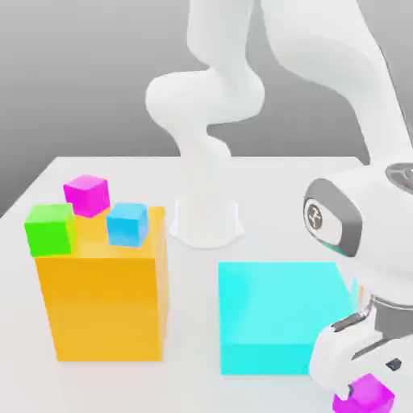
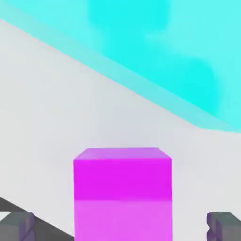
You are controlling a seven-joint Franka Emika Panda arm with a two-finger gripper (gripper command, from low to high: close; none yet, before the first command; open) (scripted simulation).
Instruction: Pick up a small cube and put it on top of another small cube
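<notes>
Nearest the camera, a small magenta cube sits on the surface at the lower edge of the exterior view, toward that view's right, just beside the front corner of the cyan block. In the hand view it lies between the two grey fingertips, which stand spread wide with a gap on each side of it; the gripper is open and pinches nothing.

The other small magenta cube is well apart, at the exterior view's left, showing behind the small green cube and the small light-blue cube, which rest on top of the orange block.

The surface is a pale, smooth grey-white slab, and behind it the room is a plain grey backdrop.

The white arm rises from its round base at the back of the surface, arches overhead and comes down on the exterior view's right, its hand bent low over the near cube.

All blocks are flat-coloured, sharp-edged boxes with a matte finish; the arm's shells are glossy and rounded.
</notes>
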